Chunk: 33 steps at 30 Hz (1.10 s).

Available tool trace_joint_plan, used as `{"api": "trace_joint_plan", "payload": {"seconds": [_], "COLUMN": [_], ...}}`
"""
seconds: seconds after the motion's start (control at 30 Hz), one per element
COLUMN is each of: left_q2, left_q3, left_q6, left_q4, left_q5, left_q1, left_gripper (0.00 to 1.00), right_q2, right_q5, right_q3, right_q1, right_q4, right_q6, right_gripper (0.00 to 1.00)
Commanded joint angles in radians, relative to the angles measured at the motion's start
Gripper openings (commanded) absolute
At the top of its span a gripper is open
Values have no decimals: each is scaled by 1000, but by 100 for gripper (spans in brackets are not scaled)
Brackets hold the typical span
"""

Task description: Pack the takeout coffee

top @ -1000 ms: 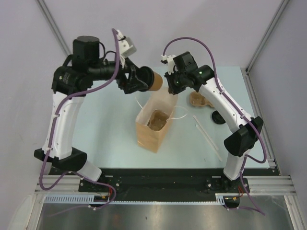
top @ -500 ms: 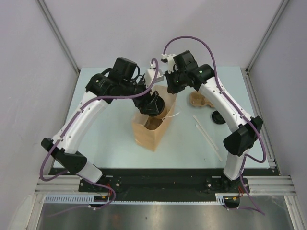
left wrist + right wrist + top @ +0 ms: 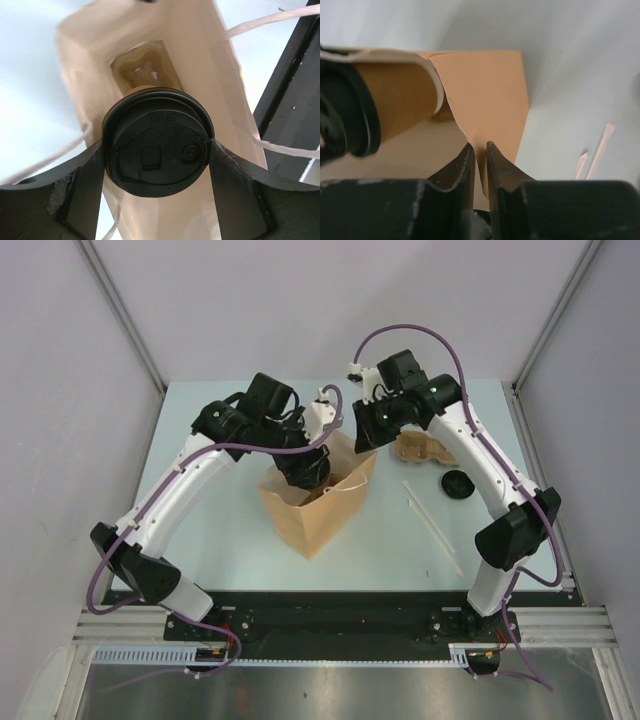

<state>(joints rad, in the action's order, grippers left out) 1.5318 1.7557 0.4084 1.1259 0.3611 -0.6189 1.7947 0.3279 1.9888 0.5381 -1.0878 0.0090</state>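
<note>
My left gripper (image 3: 308,472) reaches down into the open top of the brown paper bag (image 3: 312,520). It is shut on a kraft paper cup with a black lid (image 3: 157,150), held over the bag's inside. A pale moulded cardboard shape (image 3: 145,70) lies at the bag's bottom. My right gripper (image 3: 362,442) is shut on the bag's far right rim (image 3: 490,95), pinched between its jaws. The held cup (image 3: 395,97) shows at the left of the right wrist view. A loose black lid (image 3: 458,483) lies on the table at right. I see no second cup.
A brown cardboard cup carrier (image 3: 415,448) sits behind the right arm. Two pale straws (image 3: 432,522) lie on the table right of the bag. The bag's white handles (image 3: 265,20) hang at its sides. Grey walls close in the table.
My left arm has lowered the cup into the bag's opening. The bag has shifted and tilted left; the right gripper keeps hold of the rim.
</note>
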Motion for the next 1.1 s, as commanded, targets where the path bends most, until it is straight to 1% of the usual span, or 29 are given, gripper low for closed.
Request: {"api": "trace_joint_plan", "payload": {"seconds": [0.0, 0.07, 0.1, 0.13, 0.17, 0.2, 0.23, 0.3, 0.37, 0.4, 0.43, 0.47, 0.53, 0.57, 0.67, 0.8, 1.03, 1.07], "left_q2": [-36, -39, -41, -41, -42, -47, -53, -58, -58, -59, -61, -61, -65, -70, -82, -90, -98, -99], "left_q3": [33, 31, 31, 31, 25, 22, 21, 16, 16, 14, 11, 8, 2, -2, -25, -48, -78, -81], "left_q6": [89, 98, 102, 112, 113, 115, 115, 112, 112, 109, 107, 106, 101, 96, 89, 93, 104, 105], "left_q4": [18, 31, 34, 46, 48, 46, 49, 51, 55, 57, 57, 58, 55, 54, 37, 29, 34, 35], "left_q5": [1, 24, 30, 41, 53, 56, 61, 61, 61, 62, 64, 65, 70, 70, 70, 68, 65, 67], "left_q1": [2, 1, 1, 2, 1, 1, 1, 1, 1, 2, 1, 1, 1, 1, 1, 1, 1, 1], "left_gripper": [28, 28, 28, 28, 28, 28, 28, 28, 28, 28, 28, 28, 28, 28, 29, 28, 28, 28], "right_q2": [-92, -92, -90, -81, -72, -61, -28, 11, 69, 84, 107, 115, 130, 149, 167, 180, 222, 226], "right_q5": [198, 249, 276, 284, 286, 269, 261, 237, 229, 218, 218, 223, 229, 250, 316, 335, 367, 365], "right_q3": [-45, -35, -25, -12, 36, 62, 99, 207, 269, 309, 317, 323, 335, 346, 367, 349, 346, 346], "right_q1": [-18, -18, -20, -24, -29, -44, -50, -67, -69, -67, -69, -67, -55, -50, -30, 0, 40, 51], "right_q4": [-154, -182, -196, -199, -202, -195, -193, -190, -196, -186, -175, -147, -129, -136, -165, -152, -112, -109], "right_q6": [-6, -46, -52, -76, -93, -109, -151, -194, -286, -312, -335, -398, -460, -516, -637, -692, -744, -756], "right_gripper": [26, 31, 40, 45, 51, 65, 71, 79, 81, 84, 86, 89, 91, 94, 94, 93, 81, 76]}}
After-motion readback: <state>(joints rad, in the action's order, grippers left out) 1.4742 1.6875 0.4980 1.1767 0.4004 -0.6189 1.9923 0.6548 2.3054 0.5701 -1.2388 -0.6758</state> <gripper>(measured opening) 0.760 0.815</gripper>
